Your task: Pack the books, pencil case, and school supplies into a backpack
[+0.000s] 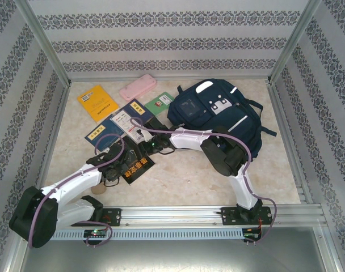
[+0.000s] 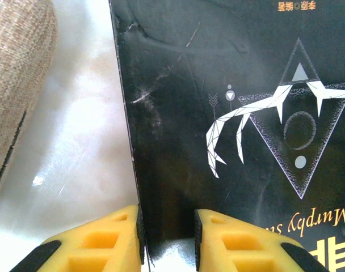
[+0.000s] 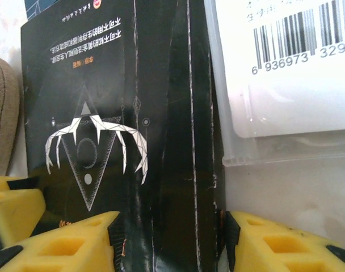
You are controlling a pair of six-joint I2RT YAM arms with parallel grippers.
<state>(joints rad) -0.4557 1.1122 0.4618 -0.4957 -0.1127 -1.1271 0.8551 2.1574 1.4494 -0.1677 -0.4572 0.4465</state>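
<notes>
Far to the left of the backpack (image 1: pixel 245 122), a yellow-orange book (image 1: pixel 97 102) lies flat on the pale tabletop (image 1: pixel 189 181). Nearer the arms sits a small tan rounded piece (image 1: pixel 99 190), whose surface looks woven close up. A navy blue book (image 1: pixel 103 135) lies between those two.

Next come the left fingers (image 2: pixel 235 226), yellow with dark pads, set on either side of a corner of the black book (image 1: pixel 137 169). One pad is against the book's edge and the other lies over the cover. Whether they are clenched on it I cannot tell.

The black book lies left of the backpack's lower end, nearer the arms and apart from it. Its cover is black and scuffed with pale scratches. It carries a white faceted, claw-like design crossing a thin-lined triangle with a circle inside. There is small orange and white lettering, with larger orange characters near one end, and the spine edge shows pale creases.

The right fingers (image 3: pixel 246 238) straddle the book's other end, with its edge against one pad. A grip cannot be told here either. Just beside that end is a white packet (image 3: pixel 286 56) with a barcode.

Farther back, left of the backpack, lie the pale pink pencil case (image 1: pixel 138 87) and a second navy book (image 1: pixel 130 115). A small green book (image 1: pixel 159 103) lies just beside the backpack. The backpack itself is navy with white stripes.
</notes>
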